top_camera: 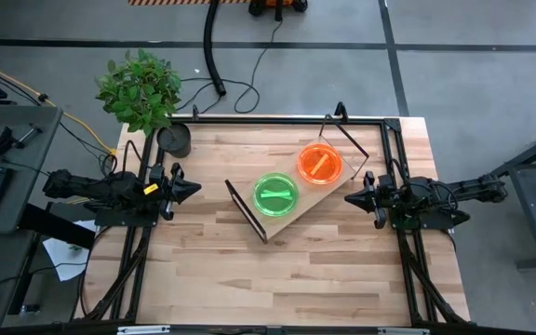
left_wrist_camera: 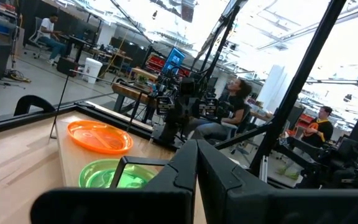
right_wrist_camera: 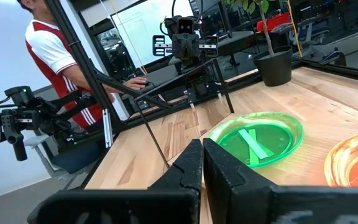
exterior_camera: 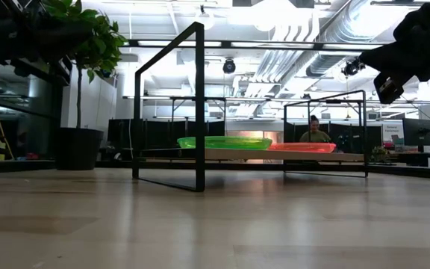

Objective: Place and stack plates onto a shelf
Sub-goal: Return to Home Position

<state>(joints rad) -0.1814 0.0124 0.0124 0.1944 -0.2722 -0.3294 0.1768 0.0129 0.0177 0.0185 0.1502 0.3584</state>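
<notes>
Tabletop (top_camera: 249, 270) bears shelf (exterior_camera: 237, 155) — left end effector (top_camera: 198, 189), right end effector (top_camera: 347, 198) clenched (both) — workshop (exterior_camera: 275, 112) behind.

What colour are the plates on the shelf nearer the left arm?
The plates there are neon green; the high view shows it best.

Butcher-block table (top_camera: 342, 270), wooden shelf (top_camera: 307, 197) lying askew on it, green plates (top_camera: 275, 195) and orange plates (top_camera: 320, 163) on the shelf

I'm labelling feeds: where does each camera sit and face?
High: overhead, straight down on the shelf; left pincer, right pincer flank it.
Low: tabletop level, across at the shelf; right arm upper right.
Left wrist: behind left pincer, facing right arm.
Right wrist: behind right pincer, facing left arm.
Both wrists share the green plates.
</notes>
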